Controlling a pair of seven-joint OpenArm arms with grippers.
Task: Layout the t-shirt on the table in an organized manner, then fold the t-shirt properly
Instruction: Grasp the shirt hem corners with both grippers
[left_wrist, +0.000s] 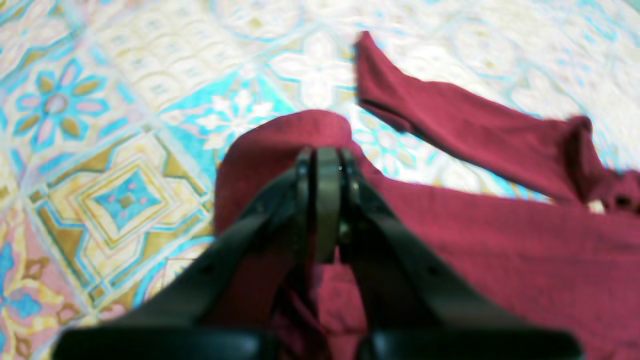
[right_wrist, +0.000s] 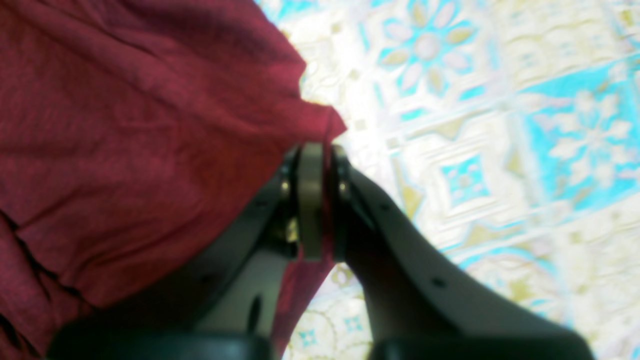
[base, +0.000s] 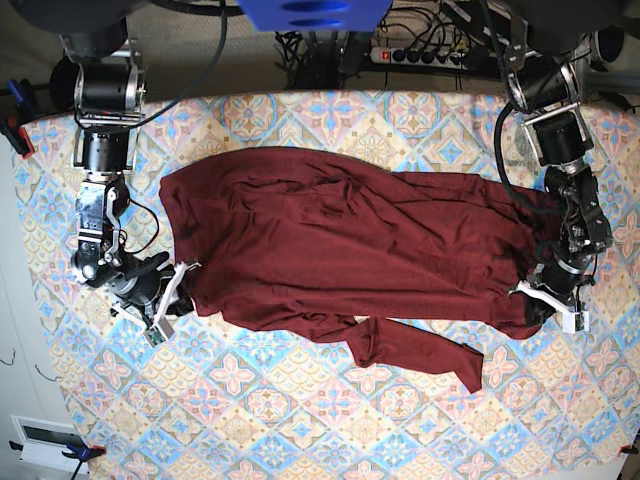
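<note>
The dark maroon t-shirt (base: 340, 240) lies spread across the middle of the tiled table (base: 300, 420), wrinkled, with one long sleeve (base: 420, 350) trailing toward the front. My right gripper (base: 180, 290) is at the garment's left lower corner. In the right wrist view that gripper (right_wrist: 316, 150) is shut on a corner of the t-shirt (right_wrist: 125, 125). My left gripper (base: 532, 308) sits at the garment's right lower edge. In the left wrist view it (left_wrist: 326, 155) is shut on a raised fold of the t-shirt (left_wrist: 500, 250), with the sleeve (left_wrist: 450, 115) lying flat beyond it.
A power strip (base: 425, 55) and cables lie behind the table's far edge. A red clamp (base: 18, 135) grips the left edge. Bare patterned cloth (base: 250, 410) runs along the front of the table.
</note>
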